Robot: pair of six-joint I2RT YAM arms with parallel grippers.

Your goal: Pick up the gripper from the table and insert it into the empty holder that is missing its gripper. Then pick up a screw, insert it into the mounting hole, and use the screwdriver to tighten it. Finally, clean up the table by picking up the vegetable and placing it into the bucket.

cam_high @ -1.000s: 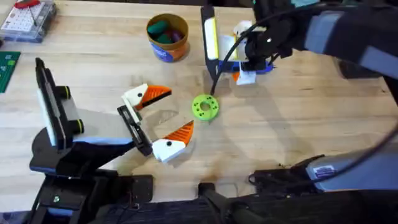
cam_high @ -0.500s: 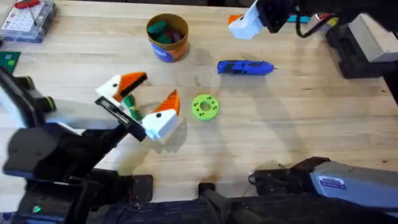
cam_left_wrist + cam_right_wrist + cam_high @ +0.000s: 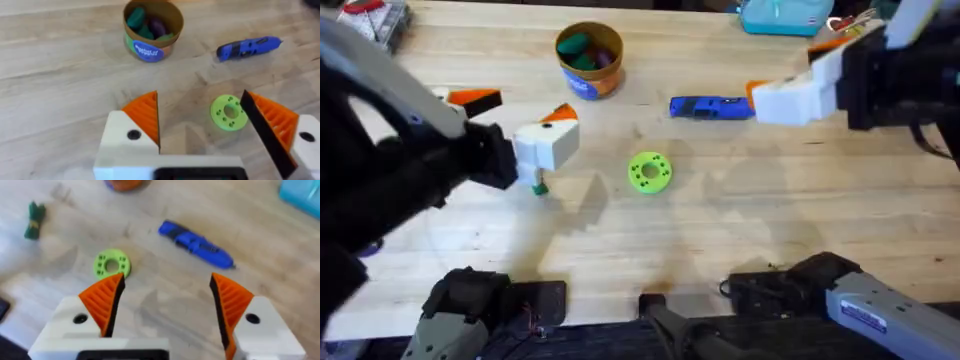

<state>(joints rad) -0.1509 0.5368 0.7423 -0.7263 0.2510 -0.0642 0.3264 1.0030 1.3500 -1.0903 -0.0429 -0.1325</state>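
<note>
Both arms swung up since a second ago. Left gripper (image 3: 200, 125) gapes empty; right gripper (image 3: 167, 302) too. Small dark-green lumpy toy vegetable (image 3: 539, 186) sits at 9 o'clock from the lime disc (image 3: 650, 171); looks light, pinch mid-body.

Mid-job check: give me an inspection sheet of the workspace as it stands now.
Surface: wooden table, bare in the middle.
Job's things: screwdriver lies flat on the table; vegetable lies on the table, not in the bucket; bucket stands upright with toy pieces inside.
Clutter: lime-green disc lies flat mid-table; teal box and parts case sit at the far edge.
Grippers: left end effector open, empty, above the table near the vegetable; right end effector open, empty, near the screwdriver.
Cables: a black one on the right arm, thin wires by the left arm's base.
Surroundings: nothing seen.
</note>
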